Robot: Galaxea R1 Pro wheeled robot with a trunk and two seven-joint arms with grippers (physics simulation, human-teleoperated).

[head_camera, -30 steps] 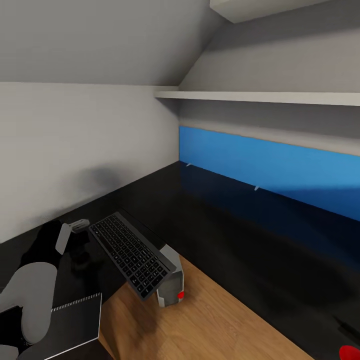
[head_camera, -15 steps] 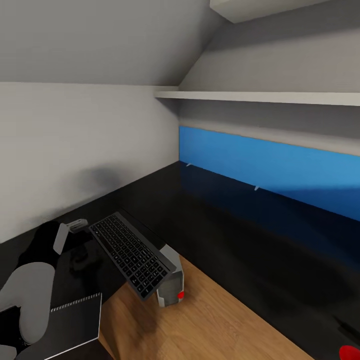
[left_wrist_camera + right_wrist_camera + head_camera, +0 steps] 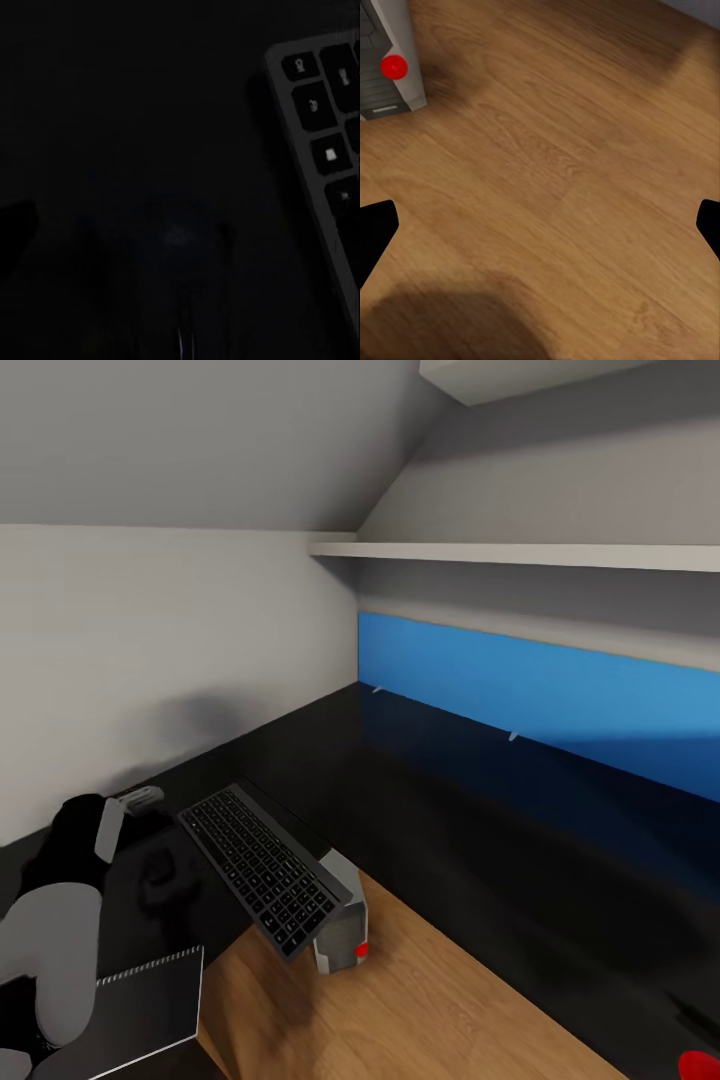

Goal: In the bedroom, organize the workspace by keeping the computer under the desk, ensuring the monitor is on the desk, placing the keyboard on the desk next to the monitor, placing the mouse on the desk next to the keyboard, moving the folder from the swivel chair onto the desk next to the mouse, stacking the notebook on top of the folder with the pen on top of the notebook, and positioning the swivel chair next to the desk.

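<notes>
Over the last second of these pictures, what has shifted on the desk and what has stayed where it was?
The left arm drew back and away from the keyboard, toward the wall; whether its end effector took or released anything cannot be told. The keyboard, the notebook and the computer on the floor stayed put.

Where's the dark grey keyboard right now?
In the head view the dark grey keyboard lies at lower left on the black desk, overhanging its front edge above the grey computer tower, with the spiral notebook nearby.
</notes>
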